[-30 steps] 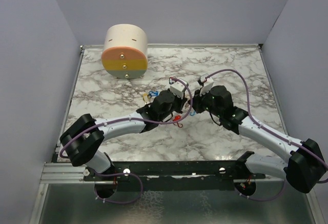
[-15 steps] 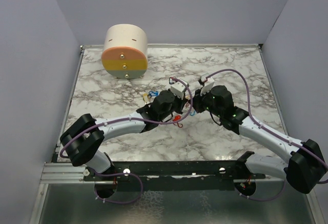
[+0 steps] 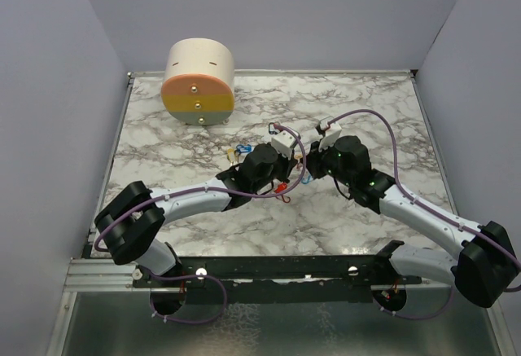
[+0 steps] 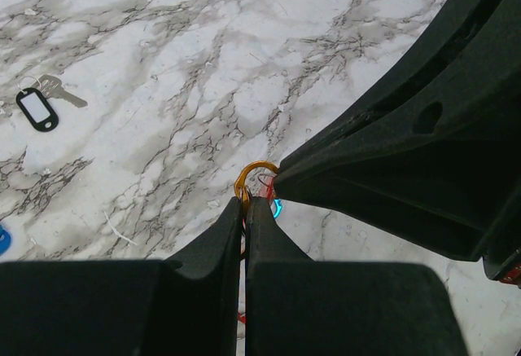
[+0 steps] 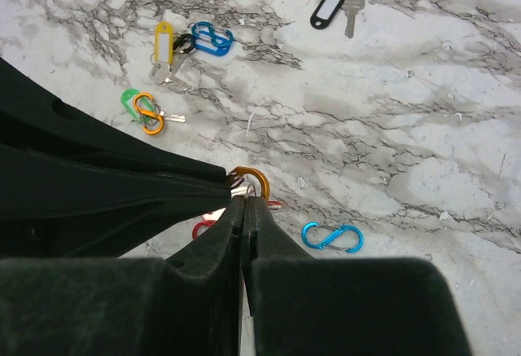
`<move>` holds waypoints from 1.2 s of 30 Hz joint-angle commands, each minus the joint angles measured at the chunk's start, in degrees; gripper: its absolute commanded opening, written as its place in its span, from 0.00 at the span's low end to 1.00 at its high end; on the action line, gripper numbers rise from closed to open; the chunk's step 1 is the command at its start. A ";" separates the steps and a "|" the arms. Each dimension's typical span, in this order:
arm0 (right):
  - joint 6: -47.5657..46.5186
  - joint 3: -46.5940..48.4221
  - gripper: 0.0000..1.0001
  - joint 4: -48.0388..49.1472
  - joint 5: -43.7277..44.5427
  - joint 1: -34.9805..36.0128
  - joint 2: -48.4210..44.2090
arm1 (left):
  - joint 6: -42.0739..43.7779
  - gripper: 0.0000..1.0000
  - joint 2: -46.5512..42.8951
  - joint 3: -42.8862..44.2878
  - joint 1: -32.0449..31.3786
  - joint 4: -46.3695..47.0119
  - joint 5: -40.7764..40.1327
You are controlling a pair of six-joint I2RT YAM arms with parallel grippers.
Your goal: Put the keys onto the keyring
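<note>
Both left hand (image 4: 245, 202) and right hand (image 5: 244, 201) pinch one orange clip (image 5: 259, 175) — yellow tag (image 5: 163, 40), eleven o'clock, escapes left wrist view.

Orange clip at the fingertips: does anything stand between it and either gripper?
Nothing visible does. The left gripper and the right gripper are both shut, and their tips meet on the orange clip from opposite sides. Other loose pieces, such as the blue clip, lie off to the side.
</note>
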 commanded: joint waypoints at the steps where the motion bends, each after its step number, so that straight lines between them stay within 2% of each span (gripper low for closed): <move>1: -1.01 0.11 0.01 0.67 2.15 0.15 -0.63 | 0.43 0.00 -2.38 -0.08 0.05 0.00 0.87; 36: -1.31 -0.54 0.01 -0.70 6.24 0.17 -1.93 | 1.84 0.00 -3.90 1.78 0.64 -5.06 1.08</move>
